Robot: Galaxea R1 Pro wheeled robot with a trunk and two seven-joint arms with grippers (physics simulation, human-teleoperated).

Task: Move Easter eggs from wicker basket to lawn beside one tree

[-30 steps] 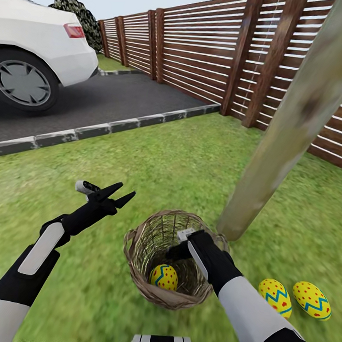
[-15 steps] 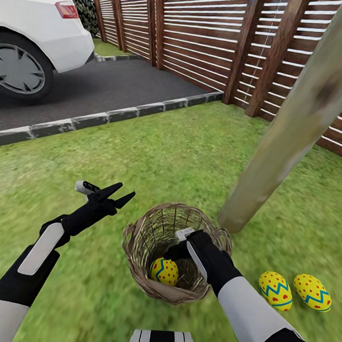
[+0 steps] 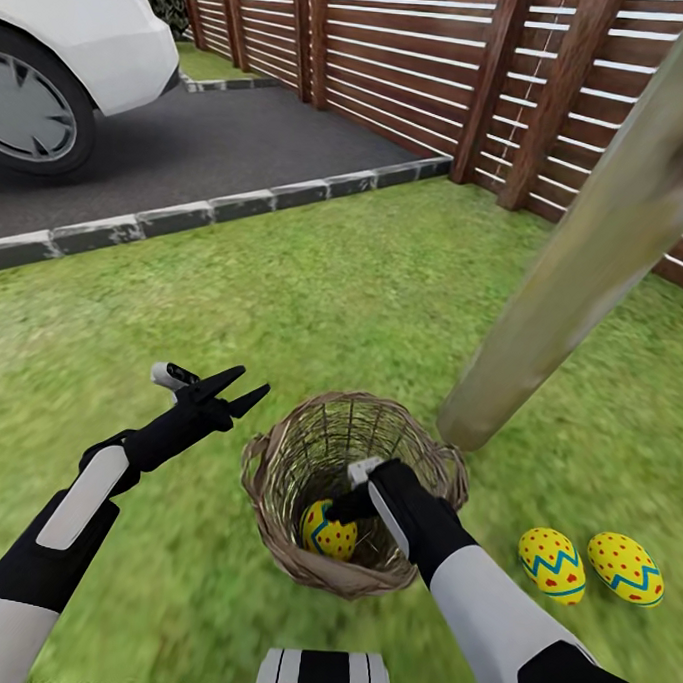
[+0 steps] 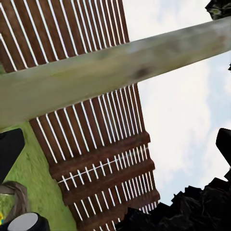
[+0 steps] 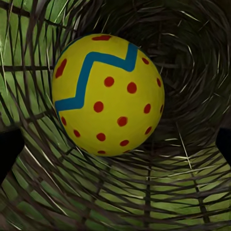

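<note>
Reaching down into the wicker basket (image 3: 273, 498), the right claw (image 3: 345, 504) hangs just above the last egg (image 3: 329, 531) lying at the bottom; from the wrist camera its dark fingertips (image 5: 8, 149) show at both edges, spread wide with the egg (image 5: 108, 94) between them and untouched. The left claw (image 3: 241, 388) is held out over the lawn (image 3: 313, 310) beside the basket, jaws parted and empty. Two more eggs (image 3: 551, 565) (image 3: 625, 569) lie on the grass to the right, close together, near the foot of the leaning tree (image 3: 575, 284). Behind stand a slatted wooden fence (image 3: 416, 75), a stone-edged driveway (image 3: 191, 158) and a white car (image 3: 66, 57).
</note>
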